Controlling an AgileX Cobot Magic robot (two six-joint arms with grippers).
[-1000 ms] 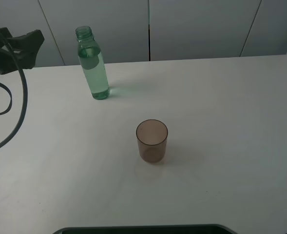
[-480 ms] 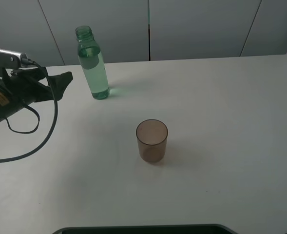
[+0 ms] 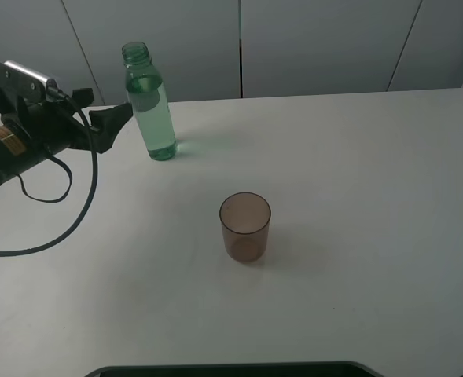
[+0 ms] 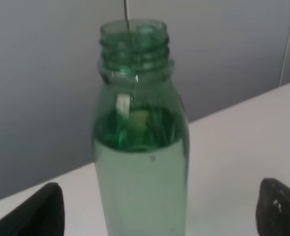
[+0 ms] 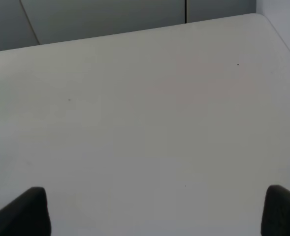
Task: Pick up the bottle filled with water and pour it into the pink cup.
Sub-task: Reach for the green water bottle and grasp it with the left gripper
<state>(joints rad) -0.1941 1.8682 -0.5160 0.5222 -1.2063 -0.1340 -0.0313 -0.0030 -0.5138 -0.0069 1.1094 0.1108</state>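
The bottle (image 3: 151,102), green-tinted, capless and holding clear liquid, stands upright at the table's back left. The pink cup (image 3: 245,226) stands alone near the middle of the table, upright and apart from the bottle. My left gripper (image 3: 112,126) is just left of the bottle, open and pointing at it without touching. In the left wrist view the bottle (image 4: 141,162) fills the centre, and the left gripper (image 4: 162,211) has its fingertips (image 4: 46,211) spread wide on either side. The right gripper (image 5: 153,214) is open over bare table, holding nothing.
A black cable (image 3: 74,212) from the left arm loops over the table's left side. Grey wall panels (image 3: 317,47) rise right behind the table's far edge. A dark rim (image 3: 231,369) runs along the near edge.
The left arm has swung in from the far left edge toward the bottle, ending just beside it. Bottle and cup have not moved.
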